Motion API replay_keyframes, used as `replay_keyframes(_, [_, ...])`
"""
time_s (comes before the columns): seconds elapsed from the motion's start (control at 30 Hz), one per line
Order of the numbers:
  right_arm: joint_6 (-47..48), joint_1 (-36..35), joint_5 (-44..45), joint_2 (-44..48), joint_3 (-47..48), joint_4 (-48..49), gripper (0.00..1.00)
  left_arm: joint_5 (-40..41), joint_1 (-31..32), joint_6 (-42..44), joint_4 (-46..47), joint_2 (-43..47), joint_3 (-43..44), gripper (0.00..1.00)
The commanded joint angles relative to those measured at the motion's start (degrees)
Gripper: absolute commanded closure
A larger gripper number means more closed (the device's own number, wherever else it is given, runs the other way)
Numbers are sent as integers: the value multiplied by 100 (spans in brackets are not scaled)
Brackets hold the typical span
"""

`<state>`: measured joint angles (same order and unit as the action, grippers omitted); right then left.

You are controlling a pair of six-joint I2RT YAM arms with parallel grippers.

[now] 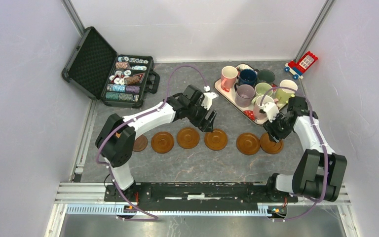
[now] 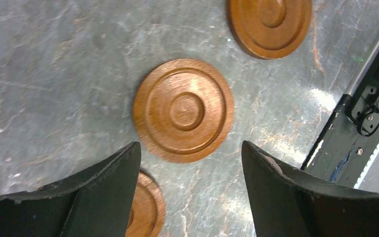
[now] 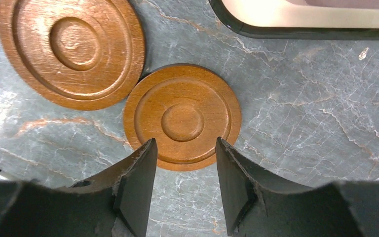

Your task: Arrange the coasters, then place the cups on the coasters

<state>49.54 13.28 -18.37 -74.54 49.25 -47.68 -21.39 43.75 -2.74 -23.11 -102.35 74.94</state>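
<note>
Grey marbled desk (image 1: 197, 168) carries every item. A black case (image 1: 86, 61) lies open at the far left corner with chips (image 1: 126, 81) inside. The tray (image 1: 219, 87) sits at the far right and holds all the cups (image 1: 245, 94), bunched together; none stands on a coaster. A toy house (image 1: 303, 63) sits in the far right corner, apart from the tray.

Six coasters (image 1: 188, 138) show from above, in a row across mid-desk: four on the left, then a gap, then two on the right. The left arm (image 1: 143, 116) partly covers the leftmost. The right arm (image 1: 306, 129) reaches in between the tray and the rightmost coaster.

Left claw (image 2: 190, 153): released, jaws wide, nothing between them. It hangs over the row near the third and fourth coasters. Right claw (image 3: 185, 148): jaws apart, grasping nothing, tips above the far part of the rightmost coaster.

The left wrist view shows one coaster whole, one cut off by the frame's top edge, and one half hidden under a finger. The right wrist view shows the right pair edge to edge. Whether they touch cannot be told. It also shows the tray's rim close by. The top view shows both details.
</note>
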Motion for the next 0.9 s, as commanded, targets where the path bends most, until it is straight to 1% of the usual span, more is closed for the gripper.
replay_keyframes(0.0, [-330,2,611,-213,-211,677,42,60,-211,495,-339,291,17,16])
replay_keyframes(0.2, [-547,-1,1080,-655,-252,1113,37,237,-252,803,-396,358,-5,14])
replay_keyframes(0.3, [-559,3,1343,-825,-185,1199,38,264,-298,809,-387,355,-5,13])
replay_keyframes(0.47, [-407,154,1773,-1041,-113,1226,42,275,-438,785,-357,344,-18,13])
replay_keyframes(0.6, [-308,378,1802,-1157,72,1106,43,275,-597,776,-336,335,-22,13])
replay_keyframes(0.8, [-88,456,1802,-1123,154,986,43,267,-744,791,-325,337,-51,13])
replay_keyframes(0.87, [-29,468,1603,-1081,180,913,43,258,-754,790,-311,350,-97,13])
